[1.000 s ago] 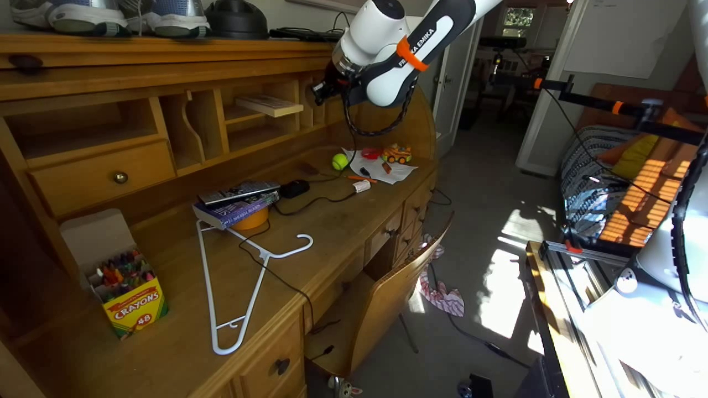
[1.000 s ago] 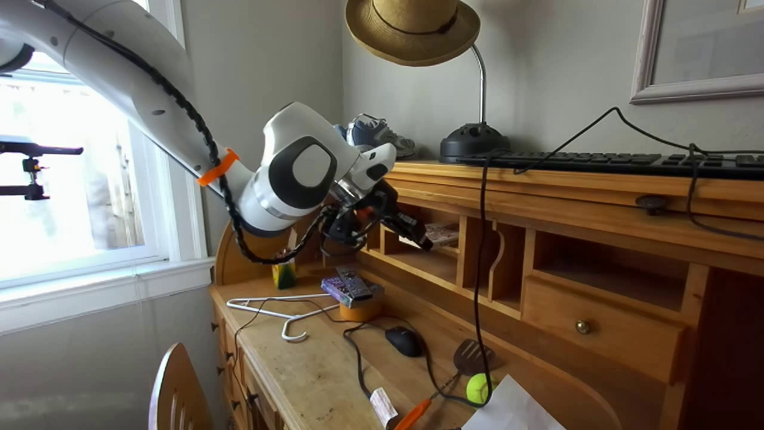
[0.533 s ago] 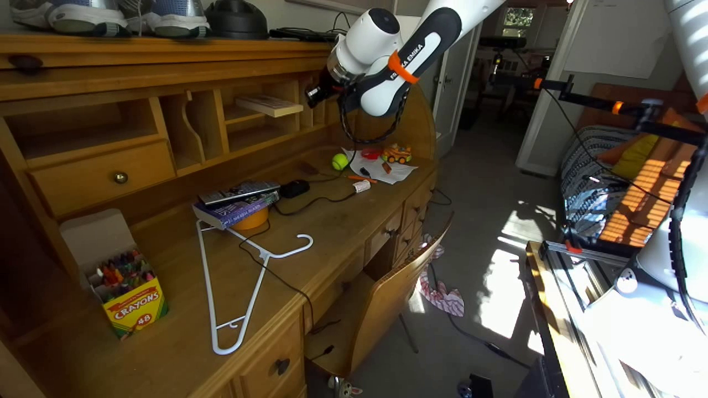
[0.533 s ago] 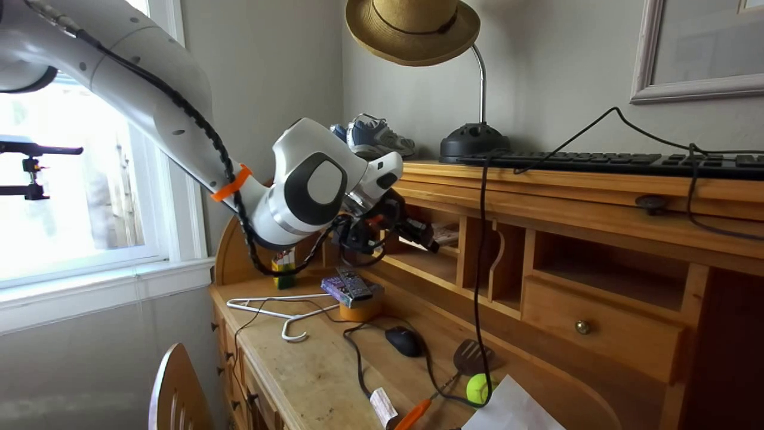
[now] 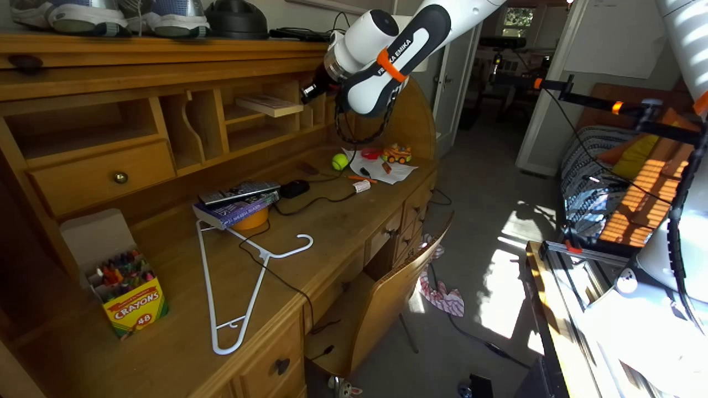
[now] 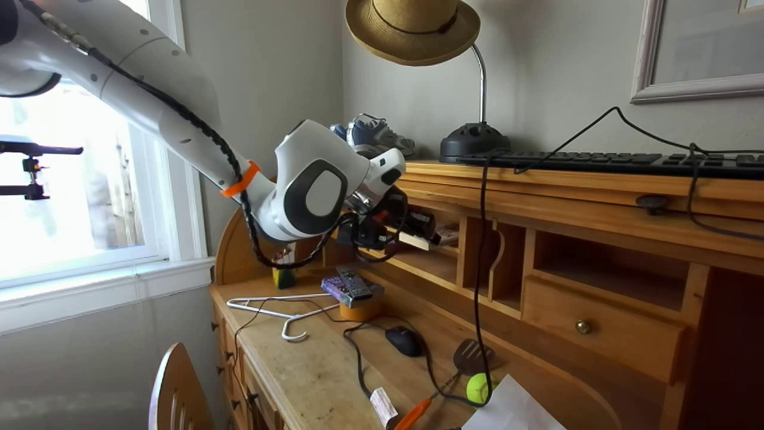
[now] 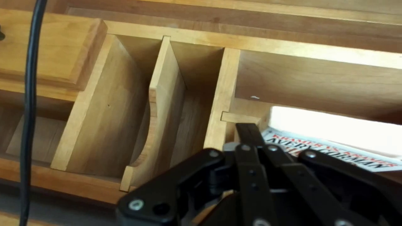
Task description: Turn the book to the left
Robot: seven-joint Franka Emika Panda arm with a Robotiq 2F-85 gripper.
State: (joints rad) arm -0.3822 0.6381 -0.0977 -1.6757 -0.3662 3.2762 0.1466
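Observation:
The book (image 5: 269,105) is thin and pale, lying flat on a small shelf in a desk cubby. One end sticks out past the shelf front in an exterior view. Its white page edge also shows in an exterior view (image 6: 415,240), partly hidden by the gripper. In the wrist view the book (image 7: 333,133) shows a bright page edge and a cover with red and black print. My gripper (image 7: 249,130) is shut, its fingertips together with nothing between them. It is beside the book's end in the wrist view; contact cannot be told. The gripper also shows in both exterior views (image 5: 305,97) (image 6: 434,237).
Wooden dividers (image 7: 157,110) stand beside the book's cubby. A black cable (image 7: 29,110) hangs in front of the desk. Below, a purple-blue book (image 5: 235,214) with a remote on it rests on an orange object, near a white hanger (image 5: 265,254) and crayon box (image 5: 135,304).
My gripper has moved a little toward the cubby and the book's shelf, and the arm has swung and lowered slightly. The book shows no visible movement.

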